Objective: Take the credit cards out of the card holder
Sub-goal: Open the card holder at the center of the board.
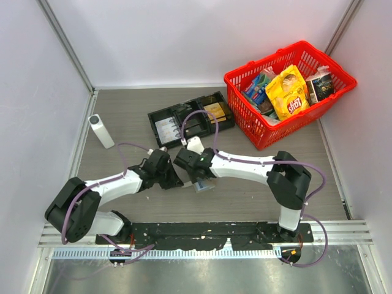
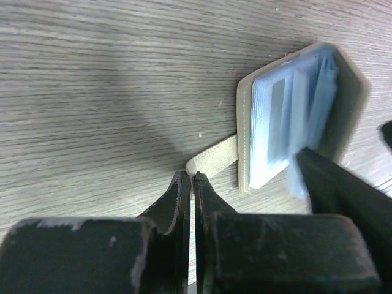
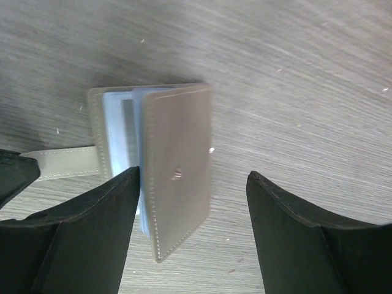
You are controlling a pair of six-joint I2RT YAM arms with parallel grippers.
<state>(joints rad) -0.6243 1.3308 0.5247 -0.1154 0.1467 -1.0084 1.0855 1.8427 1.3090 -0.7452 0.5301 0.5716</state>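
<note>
Grey wood-grain table (image 1: 122,122). Card holder (image 3: 177,165) mid-frame, credit cards (image 2: 275,116) inside. My right gripper (image 3: 193,174) is spread, holder between the jaws against the frame-left finger. Left gripper (image 2: 192,179) is pressed together at the strap (image 2: 214,154) end.

Spread tool (image 3: 193,177) straddling card holder (image 3: 177,135), cards (image 3: 116,128) visible

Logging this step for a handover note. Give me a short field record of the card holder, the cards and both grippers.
card holder: on the table, flap partly lifted, strap out sideways
credit cards: stacked inside the holder
left gripper: shut on the strap's tip
right gripper: open, jaws astride the flap
</note>
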